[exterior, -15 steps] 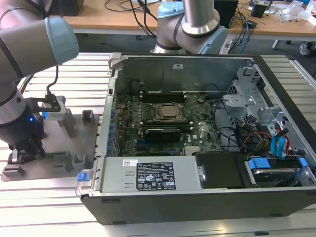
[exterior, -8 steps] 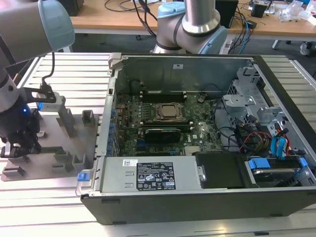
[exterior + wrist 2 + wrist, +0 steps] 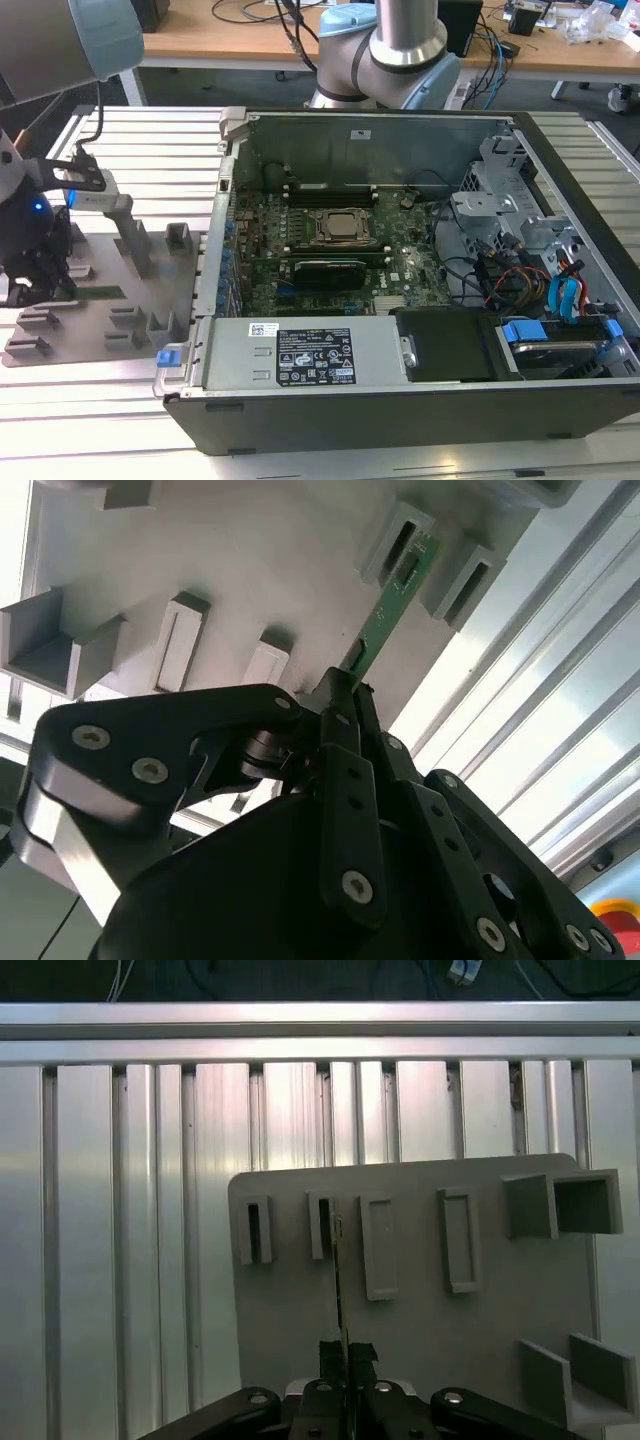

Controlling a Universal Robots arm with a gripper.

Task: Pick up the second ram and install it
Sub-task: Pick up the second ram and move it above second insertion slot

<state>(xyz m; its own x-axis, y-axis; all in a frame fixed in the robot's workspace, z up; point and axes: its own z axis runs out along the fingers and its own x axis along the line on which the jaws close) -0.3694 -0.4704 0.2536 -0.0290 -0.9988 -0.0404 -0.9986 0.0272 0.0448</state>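
Note:
The second ram (image 3: 392, 598) is a thin green stick over the grey holder tray (image 3: 250, 570). My gripper (image 3: 348, 685) is shut on one end of it, black fingers pressed on both faces. In the first wrist view the second ram (image 3: 341, 1280) appears edge-on, running from my gripper (image 3: 346, 1352) toward a slot block (image 3: 320, 1226) of the tray (image 3: 420, 1330). I cannot tell whether its far end rests in that block. At the exterior view's left, my gripper (image 3: 40, 275) hangs low over the tray (image 3: 100, 340), and the second ram (image 3: 102, 293) shows as a green strip beside it.
An open computer case (image 3: 400, 400) lies at the exterior view's centre and right, with the green motherboard (image 3: 340, 250) inside, cables and drive bays (image 3: 530, 280) at its right. Grey upright blocks (image 3: 135, 240) stand on the tray. The ribbed aluminium table (image 3: 130, 1210) surrounds everything.

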